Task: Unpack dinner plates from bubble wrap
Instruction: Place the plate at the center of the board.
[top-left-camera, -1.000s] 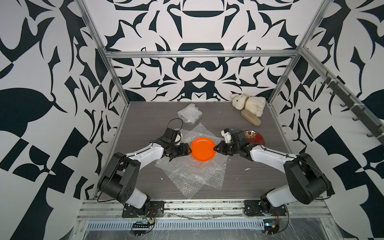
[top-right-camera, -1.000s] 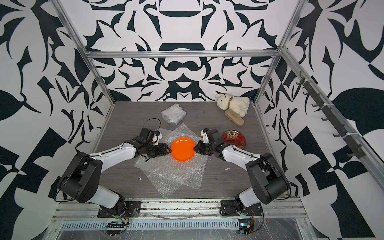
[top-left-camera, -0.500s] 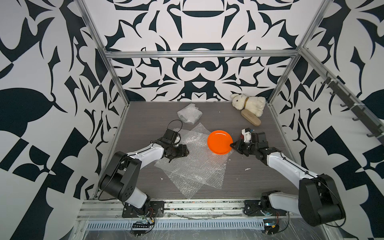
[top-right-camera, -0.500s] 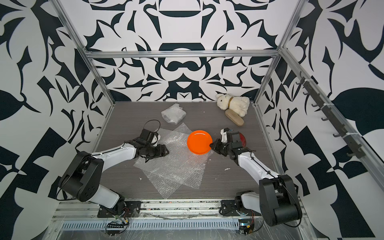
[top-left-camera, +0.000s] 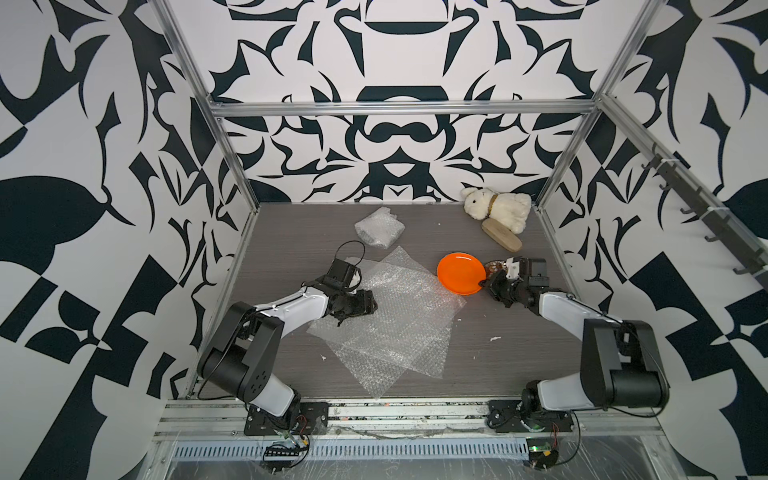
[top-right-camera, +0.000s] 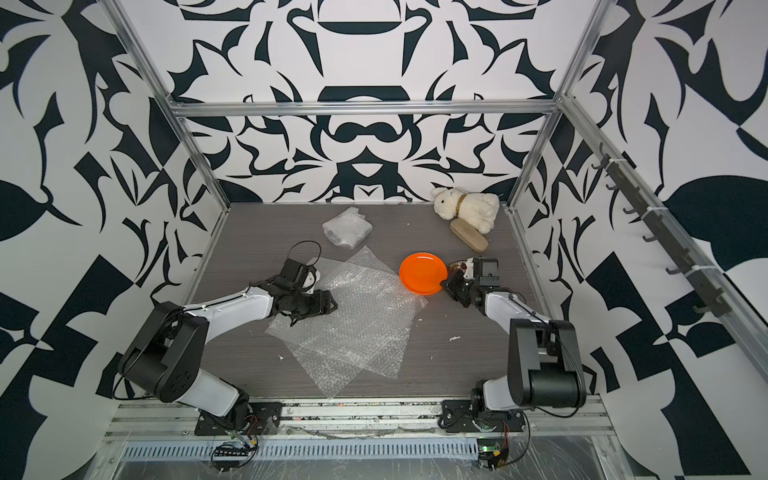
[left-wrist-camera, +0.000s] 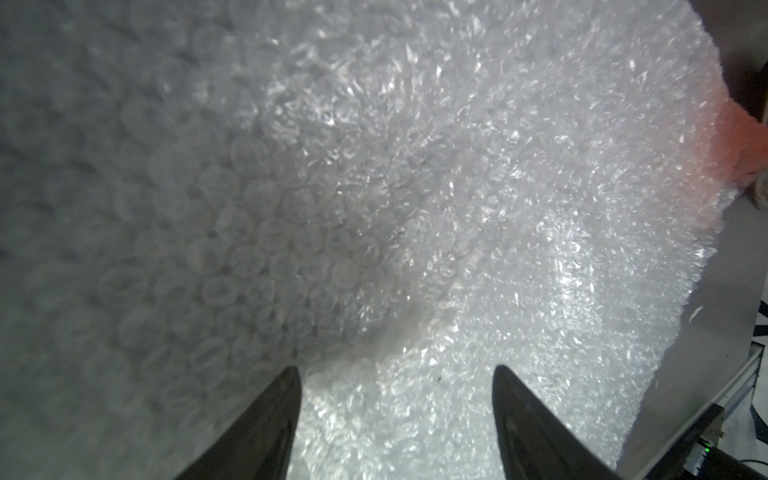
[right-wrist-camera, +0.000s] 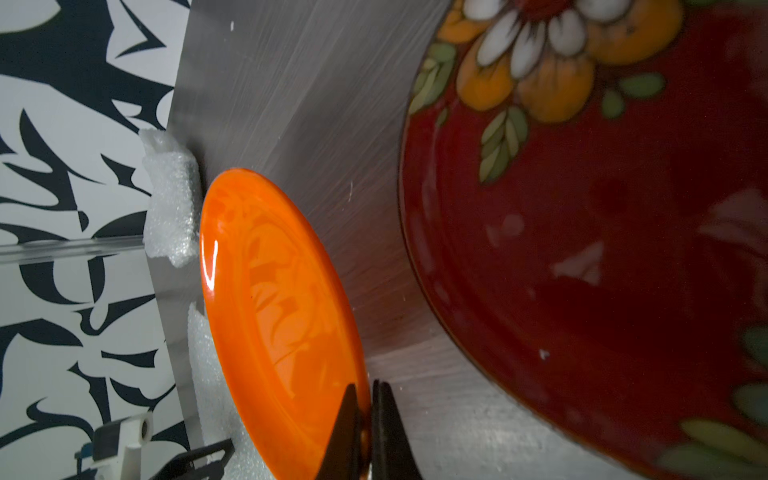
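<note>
Three plates on the list: how many show bare?

Two. Item 1, orange plate (top-left-camera: 461, 273), plain and glossy. It is pinched at its rim by the right gripper (right-wrist-camera: 365, 388), jaws pressed together on the edge. The plate is tilted and reaches away from the fingertips, and I read it as lifted off the table (top-left-camera: 291, 241). Item 2, dark red plate (right-wrist-camera: 602, 249), floral. It lies flat just beside and below that same gripper, apart from the orange one.

And the third?

Black plate: not seen anywhere. Item 3, bundle of bubble wrap (top-left-camera: 379, 227), folded shut, well beyond the left gripper (left-wrist-camera: 395, 374). I judge the plate is inside, but the wrap hides whatever it holds.

State of that left gripper?

Jaws spread, nothing between them. It hangs close over item 4, the flat sheets (top-left-camera: 399, 328). These overlap one another, lie directly under and ahead of its fingertips, and have nothing on them.

Balance outstanding?

About two thirds done, by my count. The orange plate has yet to be set down, probably near the red one. The bundle then needs opening and its contents laid out.
</note>
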